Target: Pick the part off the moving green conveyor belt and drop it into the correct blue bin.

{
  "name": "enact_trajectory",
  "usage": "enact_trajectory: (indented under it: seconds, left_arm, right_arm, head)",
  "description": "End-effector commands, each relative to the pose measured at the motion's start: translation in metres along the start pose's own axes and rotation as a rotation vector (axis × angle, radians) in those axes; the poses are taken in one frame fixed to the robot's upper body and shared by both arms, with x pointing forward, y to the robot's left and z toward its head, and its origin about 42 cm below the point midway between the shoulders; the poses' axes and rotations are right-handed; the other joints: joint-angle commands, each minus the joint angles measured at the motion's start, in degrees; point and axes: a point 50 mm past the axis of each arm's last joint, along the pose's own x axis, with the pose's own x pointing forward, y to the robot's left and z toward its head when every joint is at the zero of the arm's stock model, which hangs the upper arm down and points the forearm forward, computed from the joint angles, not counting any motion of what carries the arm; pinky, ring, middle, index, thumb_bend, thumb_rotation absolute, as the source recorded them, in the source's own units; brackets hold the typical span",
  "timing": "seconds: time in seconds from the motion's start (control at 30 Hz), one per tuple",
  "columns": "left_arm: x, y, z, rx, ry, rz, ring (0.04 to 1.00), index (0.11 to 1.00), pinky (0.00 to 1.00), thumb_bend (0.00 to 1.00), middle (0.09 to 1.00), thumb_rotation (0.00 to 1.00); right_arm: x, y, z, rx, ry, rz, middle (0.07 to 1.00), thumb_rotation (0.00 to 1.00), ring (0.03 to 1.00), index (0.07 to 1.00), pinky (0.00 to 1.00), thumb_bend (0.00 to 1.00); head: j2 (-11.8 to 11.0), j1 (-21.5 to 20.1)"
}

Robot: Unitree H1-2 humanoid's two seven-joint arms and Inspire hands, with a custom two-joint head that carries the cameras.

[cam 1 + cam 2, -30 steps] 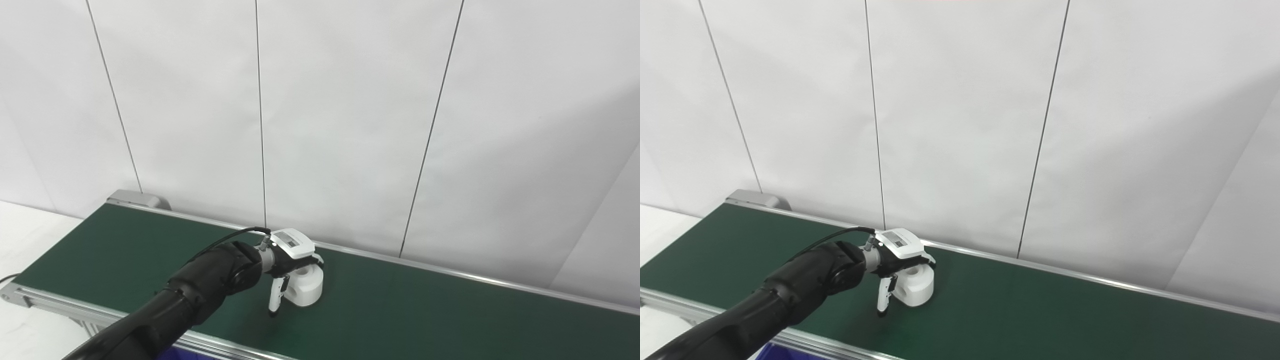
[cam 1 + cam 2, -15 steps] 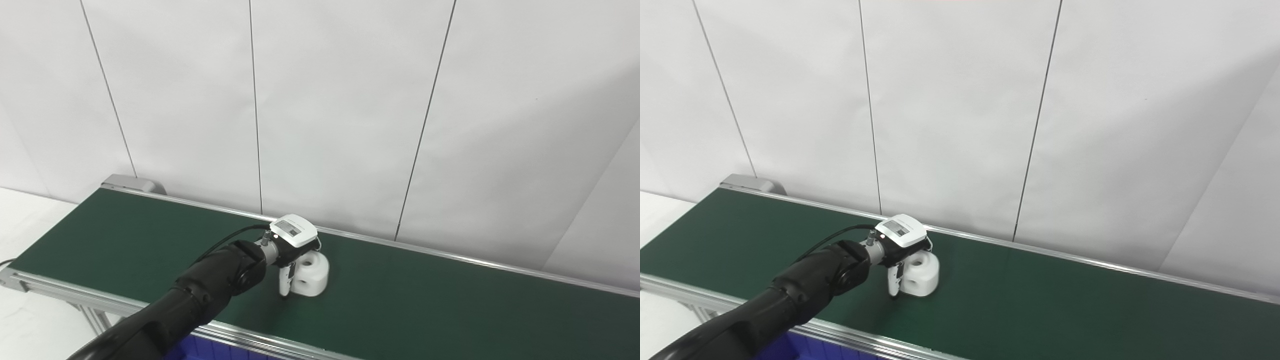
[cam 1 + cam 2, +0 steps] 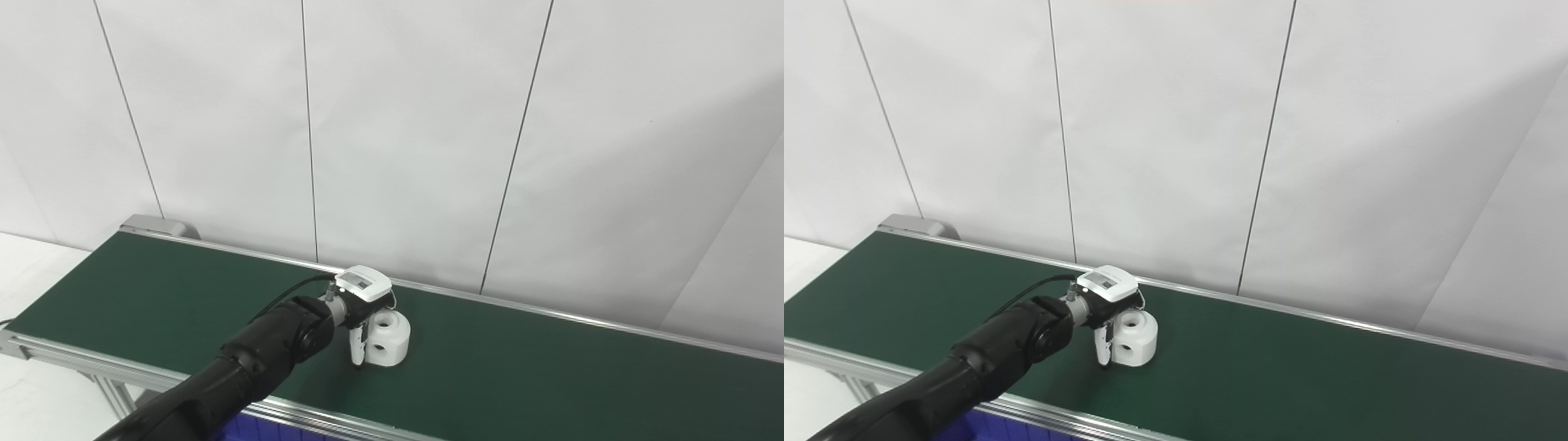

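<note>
Two side-by-side head cameras look down (slightly offset) sharing the conveyor belt (image 3: 551,373).

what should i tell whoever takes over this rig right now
Left robot hand: down on the green conveyor belt, fingers around the near-left side of the white part. Whether the grasp is firm cannot be told.
Right robot hand: not in view.
White part: a short cylinder with a hole on top and another in its side, standing on the belt near the middle of its width, not lifted.
Blue bin: only a sliver shows below the belt's near rail, under the left arm.
Done: reach to the part.
Left: secure the grasp, lift it off the belt, carry it to the correct bin and drop it.
</note>
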Motion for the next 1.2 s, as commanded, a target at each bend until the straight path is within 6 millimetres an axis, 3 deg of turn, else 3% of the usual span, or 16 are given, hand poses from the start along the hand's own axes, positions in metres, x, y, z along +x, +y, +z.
enact_trajectory:
  seconds: [0.0,0.03,0.2,0.33,0.57,0.67,0.87,1.1,1.17]
  left_arm:
    - [-0.013,0.031,-0.016,-0.004,0.000,0.067,0.428,0.485,0.28,0.50,0.510,0.00]
    - [-0.019,0.037,-0.016,-0.003,-0.011,0.076,0.425,0.486,0.29,0.50,0.514,0.00]
    - [-0.040,0.057,-0.019,0.008,-0.065,0.111,0.422,0.492,0.34,0.50,0.510,0.00]
    - [-0.064,0.068,-0.019,0.016,-0.079,0.109,0.429,0.491,0.33,0.51,0.499,0.00]
    - [-0.098,0.080,-0.015,0.020,-0.122,0.120,0.431,0.490,0.36,0.50,0.510,0.00]
    - [-0.117,0.081,-0.010,0.000,-0.143,0.125,0.437,0.478,0.39,0.50,0.525,0.00]
    - [-0.147,0.071,0.001,-0.028,-0.190,0.134,0.414,0.505,0.35,0.50,0.494,0.00]
    - [-0.186,0.027,0.027,-0.075,-0.247,0.156,0.403,0.512,0.31,0.50,0.476,0.00]
    - [-0.194,0.013,0.033,-0.081,-0.266,0.150,0.411,0.489,0.32,0.50,0.520,0.00]
  right_arm:
    - [0.007,0.002,0.015,0.008,-0.083,0.000,0.900,1.00,0.864,0.912,0.79,0.81]
    - [0.007,0.002,0.016,0.005,-0.084,0.001,0.901,1.00,0.863,0.912,0.79,0.81]
    - [0.009,0.001,0.021,-0.001,-0.083,0.003,0.896,1.00,0.858,0.909,0.79,0.81]
    - [0.012,-0.004,0.024,-0.007,-0.081,0.000,0.889,1.00,0.851,0.902,0.78,0.81]
    - [0.017,-0.010,0.032,-0.011,-0.082,0.006,0.882,1.00,0.842,0.897,0.77,0.82]
    - [0.020,-0.012,0.039,-0.012,-0.082,0.000,0.875,1.00,0.835,0.894,0.76,0.81]
    - [0.025,-0.016,0.053,-0.012,-0.087,-0.001,0.867,1.00,0.820,0.897,0.74,0.82]
    - [0.030,-0.018,0.062,-0.005,-0.086,-0.006,0.858,1.00,0.810,0.890,0.72,0.83]
    - [0.031,-0.019,0.064,-0.005,-0.085,-0.004,0.856,1.00,0.809,0.887,0.72,0.84]
  head:
    - [0.7,-0.1]
    - [2.1,-0.4]
    - [3.7,-0.9]
    - [6.5,-0.4]
    - [9.5,0.7]
    - [12.1,1.5]
    - [15.5,2.2]
    - [17.9,2.4]
    - [18.1,2.5]
